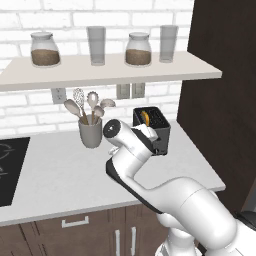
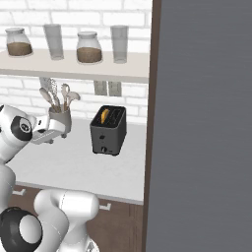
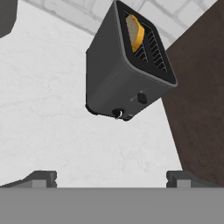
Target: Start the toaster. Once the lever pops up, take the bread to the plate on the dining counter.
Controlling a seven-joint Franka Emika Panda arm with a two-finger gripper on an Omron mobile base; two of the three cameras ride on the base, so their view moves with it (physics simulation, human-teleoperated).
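Gripper open and empty, short of the toaster on the counter.

The toaster (image 2: 109, 130) stood on the white counter (image 1: 65, 175) near its right end, close to the back wall and beside the dark tall cabinet (image 1: 220, 100). The bread (image 3: 135, 31) sat upright in one slot, its orange-brown crust showing above the black top. The lever (image 3: 141, 97) was on the narrow front face, facing the gripper (image 3: 111, 177), whose jaws were spread wide, holding nothing, apart from the toaster. A grey utensil cup (image 1: 90, 131) stood further left, toward the back edge; the black cooktop (image 1: 11, 167) lay at the left end.
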